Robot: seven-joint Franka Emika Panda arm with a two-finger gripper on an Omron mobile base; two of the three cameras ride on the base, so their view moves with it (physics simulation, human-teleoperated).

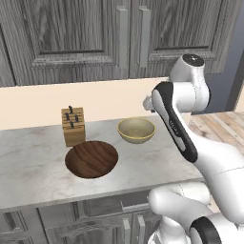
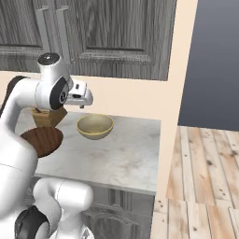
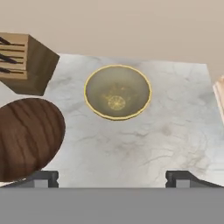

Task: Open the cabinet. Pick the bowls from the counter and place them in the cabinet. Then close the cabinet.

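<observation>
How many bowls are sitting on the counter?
2. The wide dark brown wooden bowl sits near the counter's front edge, just in front of the knife block. The smaller beige-tan bowl sits farther back, to its right. Both are empty.

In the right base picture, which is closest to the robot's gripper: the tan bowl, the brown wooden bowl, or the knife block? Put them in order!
From the gripper:
1. Tan bowl, just below it and slightly right.
2. Knife block, off to its left, by the wall, partly behind the arm.
3. Brown wooden bowl, lower left, nearer the counter's front edge.
</observation>
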